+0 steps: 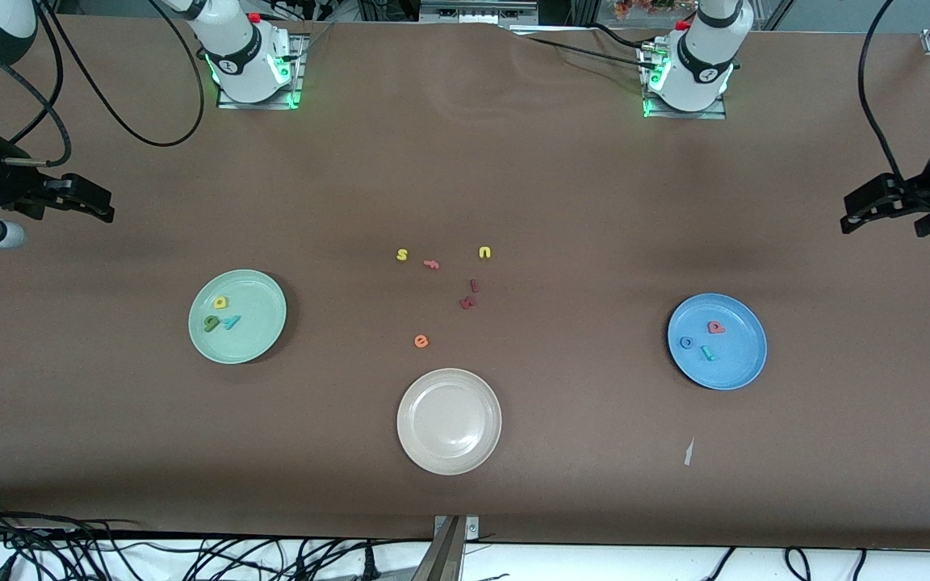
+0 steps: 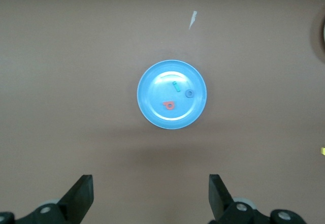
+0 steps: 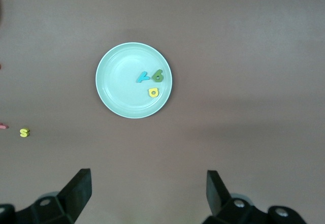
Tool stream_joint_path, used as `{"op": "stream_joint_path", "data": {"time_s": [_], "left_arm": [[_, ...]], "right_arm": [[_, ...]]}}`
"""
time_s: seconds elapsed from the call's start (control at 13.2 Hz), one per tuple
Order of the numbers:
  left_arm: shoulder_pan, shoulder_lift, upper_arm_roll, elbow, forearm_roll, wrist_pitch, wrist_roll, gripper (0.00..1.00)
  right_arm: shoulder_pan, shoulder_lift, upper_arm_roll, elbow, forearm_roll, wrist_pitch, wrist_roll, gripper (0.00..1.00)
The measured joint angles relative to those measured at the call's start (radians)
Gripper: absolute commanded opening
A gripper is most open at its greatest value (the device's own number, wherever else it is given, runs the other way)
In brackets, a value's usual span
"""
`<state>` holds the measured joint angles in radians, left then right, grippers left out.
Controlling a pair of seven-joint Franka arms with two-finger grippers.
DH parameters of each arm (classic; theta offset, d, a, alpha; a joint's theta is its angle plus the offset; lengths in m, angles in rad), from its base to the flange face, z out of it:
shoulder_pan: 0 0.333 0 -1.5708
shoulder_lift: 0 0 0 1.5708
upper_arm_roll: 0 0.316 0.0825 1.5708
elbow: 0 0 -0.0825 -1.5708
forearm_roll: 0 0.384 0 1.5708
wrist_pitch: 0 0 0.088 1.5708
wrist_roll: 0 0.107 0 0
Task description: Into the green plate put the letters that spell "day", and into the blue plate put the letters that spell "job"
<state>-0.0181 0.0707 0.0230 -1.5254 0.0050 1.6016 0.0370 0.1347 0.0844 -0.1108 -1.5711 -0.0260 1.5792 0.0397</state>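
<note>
Front view shows the green plate (image 1: 237, 316) and the blue plate (image 1: 717, 341) each holding three letters (task looks complete). Both the left gripper (image 1: 877, 206) and the right gripper (image 1: 81, 198) hang wide open and empty near the table's end edges, so any further sweep could only disturb the plates.

A big brown table (image 1: 562, 177) holds a green plate (image 1: 259, 339), a blue plate (image 1: 735, 363), a white plate (image 1: 449, 421) and loose little letters (image 1: 467, 302).

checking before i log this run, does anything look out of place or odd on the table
Only a small pale scrap on the bare table, nearer the front camera than the blue plate; it belongs to nothing. The green plate and the blue one hold three letters each, neatly inside.
</note>
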Motion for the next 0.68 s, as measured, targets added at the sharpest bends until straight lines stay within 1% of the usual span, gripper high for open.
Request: {"op": "stream_joint_path", "data": {"time_s": [0.3,0.68], "left_arm": [[0.001,0.000,-0.009,-0.015,-0.001,0.002,-0.023,1.00],[0.023,0.005,-0.008,-0.021,-0.053,0.003,-0.029,1.00]], "right_arm": [[0.000,-0.001,-0.001,0.001,0.000,-0.001,-0.003,1.00],[0.000,-0.002,-0.001,0.001,0.000,-0.002,-0.003,1.00]]}}
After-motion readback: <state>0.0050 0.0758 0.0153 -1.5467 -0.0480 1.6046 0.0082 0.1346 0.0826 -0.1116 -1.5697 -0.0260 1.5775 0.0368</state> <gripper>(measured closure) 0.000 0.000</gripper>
